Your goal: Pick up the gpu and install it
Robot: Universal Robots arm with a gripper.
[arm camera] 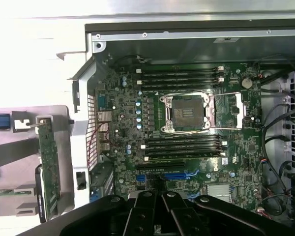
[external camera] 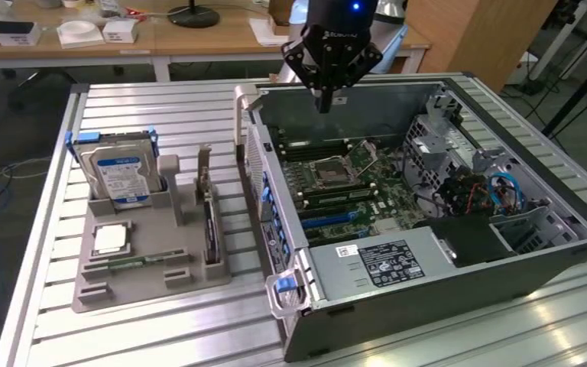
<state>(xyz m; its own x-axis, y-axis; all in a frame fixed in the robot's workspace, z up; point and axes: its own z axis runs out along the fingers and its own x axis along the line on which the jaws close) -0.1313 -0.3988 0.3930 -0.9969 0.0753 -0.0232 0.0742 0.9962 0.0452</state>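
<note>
The gpu [external camera: 209, 208] stands on edge in a slot of the grey holder tray [external camera: 141, 287], at the exterior view's left of the open computer case [external camera: 457, 267]. Its green board side [arm camera: 49, 167] appears in the wrist view beside the case wall. My gripper [external camera: 323, 103] hangs over the far rim of the case, above the motherboard [external camera: 350, 187], well apart from the gpu. Its black fingers [arm camera: 146, 212] are pressed together with nothing between them. Blue expansion slots [arm camera: 179, 174] lie on the motherboard below the empty processor socket [arm camera: 189, 112].
The holder also carries an upright silver hard drive [external camera: 120, 174], a processor chip [external camera: 110, 238] and a narrow green memory stick [external camera: 131, 262]. Inside the case are memory modules [arm camera: 182, 78], cables [external camera: 503, 191] and a power supply [external camera: 381, 262]. A desk with clutter [external camera: 79, 34] stands behind.
</note>
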